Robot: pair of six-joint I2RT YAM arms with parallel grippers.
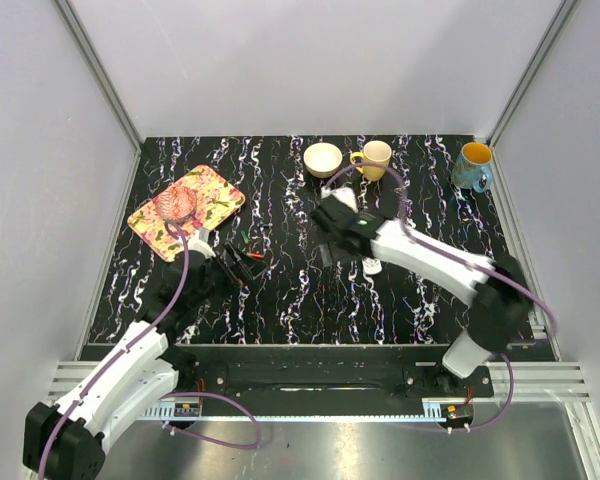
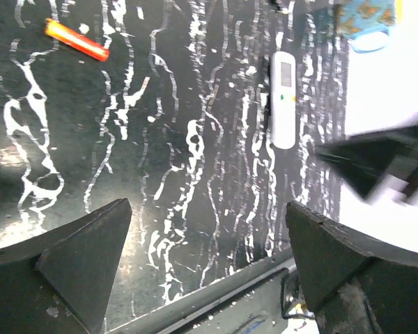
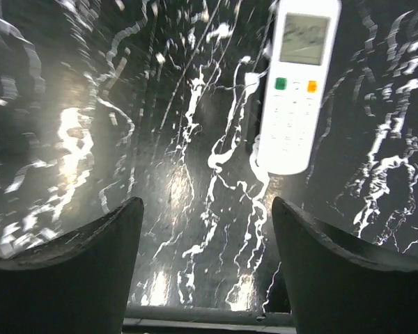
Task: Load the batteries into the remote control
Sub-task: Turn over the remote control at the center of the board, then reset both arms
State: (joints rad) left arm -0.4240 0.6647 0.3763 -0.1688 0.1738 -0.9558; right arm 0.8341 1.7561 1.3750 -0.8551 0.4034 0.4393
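- Step in hand, as I judge it: the very start. Nothing is loaded, and the remote control (image 3: 296,90) lies face up on the counter (image 1: 300,300) with its display and buttons showing. Its battery bay is presumably on the hidden underside.
- In the top view the remote sits at about 4 o'clock from the counter's centre, partly under the right arm (image 1: 430,262). From the right wrist it lies at 1 o'clock of the jaws, near but not between them.
- An orange-red battery (image 2: 76,40), as it appears, lies at 11 o'clock in the left wrist view, well apart from the remote.
- The next move probably calls for gripping the remote, turning it over and freeing its cover.
- Left jaws: spread wide, released, touching nothing.
- Right jaws: parted and empty above bare counter.
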